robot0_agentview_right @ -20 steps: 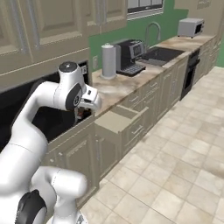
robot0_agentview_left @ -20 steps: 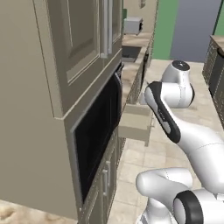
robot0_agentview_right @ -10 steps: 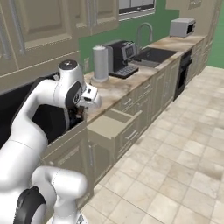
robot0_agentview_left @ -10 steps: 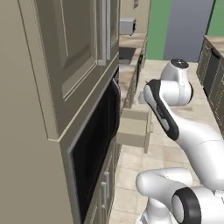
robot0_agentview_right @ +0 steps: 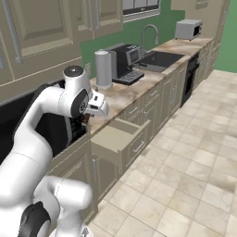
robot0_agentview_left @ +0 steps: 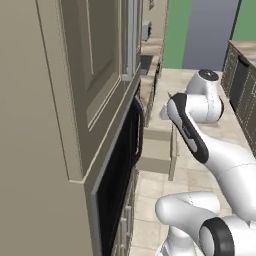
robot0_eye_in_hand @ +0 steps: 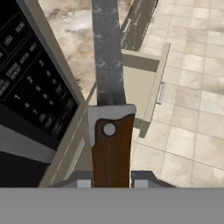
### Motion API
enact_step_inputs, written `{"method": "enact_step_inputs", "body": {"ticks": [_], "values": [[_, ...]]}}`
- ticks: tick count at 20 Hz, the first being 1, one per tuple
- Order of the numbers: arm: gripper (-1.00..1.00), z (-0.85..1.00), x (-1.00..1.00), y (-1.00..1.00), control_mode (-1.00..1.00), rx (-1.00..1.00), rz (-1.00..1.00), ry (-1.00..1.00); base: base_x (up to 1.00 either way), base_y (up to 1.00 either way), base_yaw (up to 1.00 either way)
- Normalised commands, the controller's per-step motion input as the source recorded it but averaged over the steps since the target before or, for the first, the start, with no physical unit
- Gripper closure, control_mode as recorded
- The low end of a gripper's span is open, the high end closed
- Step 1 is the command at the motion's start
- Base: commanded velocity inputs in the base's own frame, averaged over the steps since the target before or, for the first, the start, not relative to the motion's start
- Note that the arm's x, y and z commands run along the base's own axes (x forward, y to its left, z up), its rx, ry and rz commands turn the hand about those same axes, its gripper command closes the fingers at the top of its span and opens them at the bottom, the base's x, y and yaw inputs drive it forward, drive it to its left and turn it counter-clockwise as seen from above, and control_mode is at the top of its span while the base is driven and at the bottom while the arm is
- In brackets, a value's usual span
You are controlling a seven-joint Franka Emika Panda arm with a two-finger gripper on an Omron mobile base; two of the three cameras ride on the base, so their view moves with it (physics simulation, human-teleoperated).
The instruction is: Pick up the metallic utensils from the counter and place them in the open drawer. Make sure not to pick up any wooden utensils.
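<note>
- A knife with a dull grey blade and a dark brown riveted handle (robot0_eye_in_hand: 109, 109) is seen running up the centre of the hand view, its handle gripped between the jaws, which are closed narrowly on it.
- The gripper (robot0_agentview_right: 86, 119) is seen left of centre in the right base view, above the near edge of the beige-brown marbled table (robot0_agentview_right: 121, 94).
- The shallow tan open drawer (robot0_agentview_right: 119, 139) is shown pulled out below the table at the centre of that view; in the hand view (robot0_eye_in_hand: 146, 89) it lies right of the blade.
- Nothing can be made out lying in the drawer.
- A black microwave keypad panel (robot0_eye_in_hand: 30, 96) is seen at the left of the hand view.
</note>
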Motion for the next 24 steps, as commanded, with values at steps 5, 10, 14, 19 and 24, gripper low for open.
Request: {"method": "enact_step_inputs", "body": {"ticks": [5, 10, 14, 19, 24], "values": [[1.00, 0.00, 0.00, 0.00, 1.00, 0.00, 0.00, 0.00, 0.62, 0.10, -0.12], [1.00, -0.42, 0.34, -0.40, -1.00, 0.06, -0.09, 0.19, 0.09, -0.02, -0.03], [1.00, -0.49, 0.83, 0.08, -1.00, 0.01, -0.14, 0.23, 0.00, 0.00, 0.00], [1.00, -0.55, 0.89, 0.08, -1.00, 0.00, -0.11, 0.25, 0.00, 0.00, 0.00], [1.00, -0.55, 0.31, -0.07, -1.00, 0.03, -0.03, 0.16, 0.00, 0.00, 0.00]]}}
